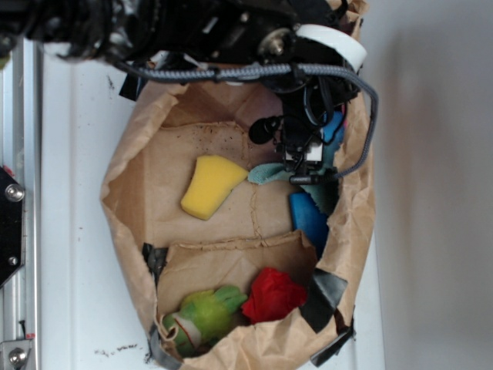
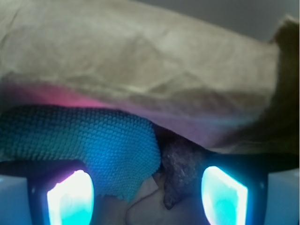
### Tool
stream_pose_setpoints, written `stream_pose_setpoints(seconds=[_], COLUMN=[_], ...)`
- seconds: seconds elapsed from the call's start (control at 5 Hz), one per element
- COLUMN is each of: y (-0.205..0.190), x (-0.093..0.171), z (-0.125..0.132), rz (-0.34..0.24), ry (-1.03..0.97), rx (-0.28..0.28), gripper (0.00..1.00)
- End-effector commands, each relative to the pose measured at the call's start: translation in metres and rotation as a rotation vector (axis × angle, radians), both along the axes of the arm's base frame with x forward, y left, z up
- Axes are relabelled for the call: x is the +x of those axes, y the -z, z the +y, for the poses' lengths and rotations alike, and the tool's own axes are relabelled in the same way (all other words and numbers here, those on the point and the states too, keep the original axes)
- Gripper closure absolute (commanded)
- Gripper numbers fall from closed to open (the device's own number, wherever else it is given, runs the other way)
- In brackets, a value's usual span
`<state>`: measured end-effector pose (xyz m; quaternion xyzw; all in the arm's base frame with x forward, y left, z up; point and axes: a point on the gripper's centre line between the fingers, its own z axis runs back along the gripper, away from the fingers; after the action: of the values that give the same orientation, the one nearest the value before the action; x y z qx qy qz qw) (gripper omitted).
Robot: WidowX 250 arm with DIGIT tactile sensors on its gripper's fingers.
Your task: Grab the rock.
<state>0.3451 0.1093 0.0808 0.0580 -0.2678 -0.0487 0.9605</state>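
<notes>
Rock (image 2: 180, 171) between open end effector (image 2: 146, 197) fingers

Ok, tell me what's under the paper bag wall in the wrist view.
The rock and a blue-green cloth sit beneath the bag wall, between the open gripper fingers. The rock's upper part is hidden in shadow.
</notes>
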Motion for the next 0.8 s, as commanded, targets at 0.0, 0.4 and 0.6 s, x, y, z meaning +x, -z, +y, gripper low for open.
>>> stream_pose_setpoints(seconds=[0.0,0.4,0.6], y=[-0.01,-0.028,-0.035], x=[0.009,-0.007,-0.017], z=[-0.006,-0.003,-0.003], rz=[-0.072,-0.006,0.039], ry=[0.124,0.134,0.144], rx=[0.064,0.022,-0.002], gripper=[0.0,0.0,0.0])
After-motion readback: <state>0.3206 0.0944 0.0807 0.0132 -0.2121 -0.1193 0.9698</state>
